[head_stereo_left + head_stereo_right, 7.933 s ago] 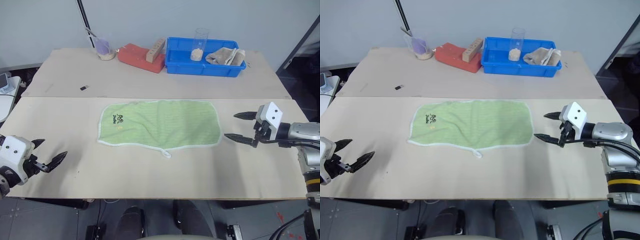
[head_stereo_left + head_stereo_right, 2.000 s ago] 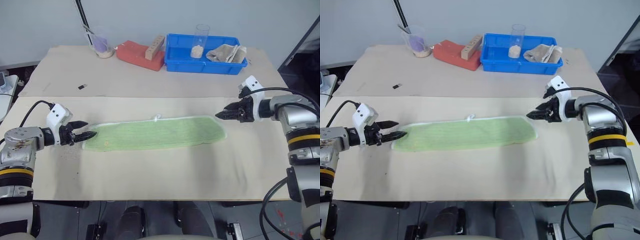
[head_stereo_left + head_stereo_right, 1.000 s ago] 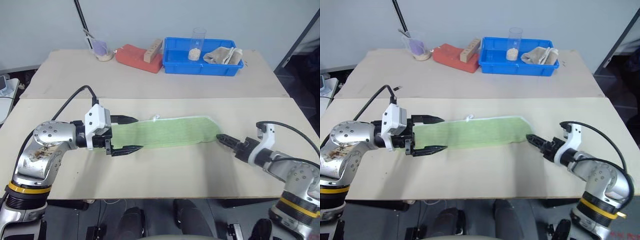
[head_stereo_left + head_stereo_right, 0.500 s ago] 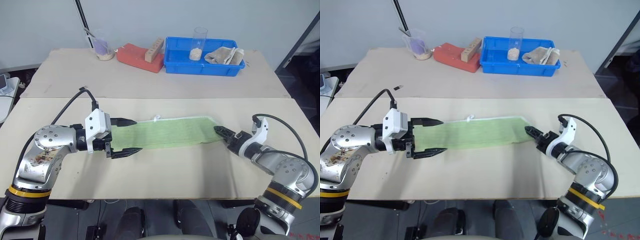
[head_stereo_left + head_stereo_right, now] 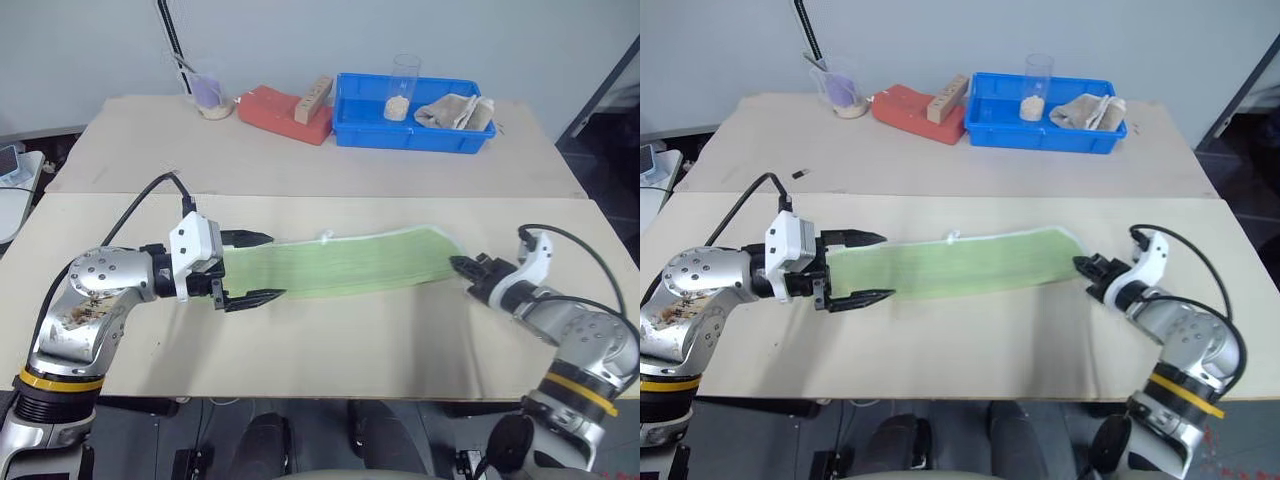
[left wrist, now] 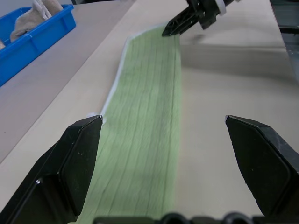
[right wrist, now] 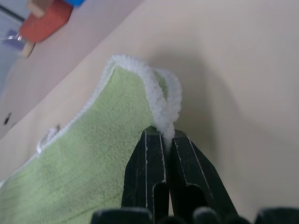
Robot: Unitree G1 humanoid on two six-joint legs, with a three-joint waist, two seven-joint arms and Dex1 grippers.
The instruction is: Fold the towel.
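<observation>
Lying along the bench (image 5: 330, 335) in a narrow, once-folded strip, the towel (image 5: 340, 265) stretches between both arms in the head views. The left wrist view shows the left claw (image 6: 166, 156) spread wide, straddling its end, holding nothing. The right wrist view shows the right claw (image 7: 164, 140) clenched on the white edging. Advice: secure both layers before lifting.

In front of me the towel (image 5: 340, 262) lies as a long folded strip across the near table (image 5: 330, 340), running left to right. My left hand (image 5: 247, 268) sits at its left end, one finger on each side of the strip. My right hand (image 5: 462, 266) is at the right end, pinching the towel's corner. On the far table behind, a tray (image 5: 412, 127) holds a cloth (image 5: 455, 110) and a tube (image 5: 400, 88); a block (image 5: 284, 108) and cup (image 5: 208, 93) stand left of it
</observation>
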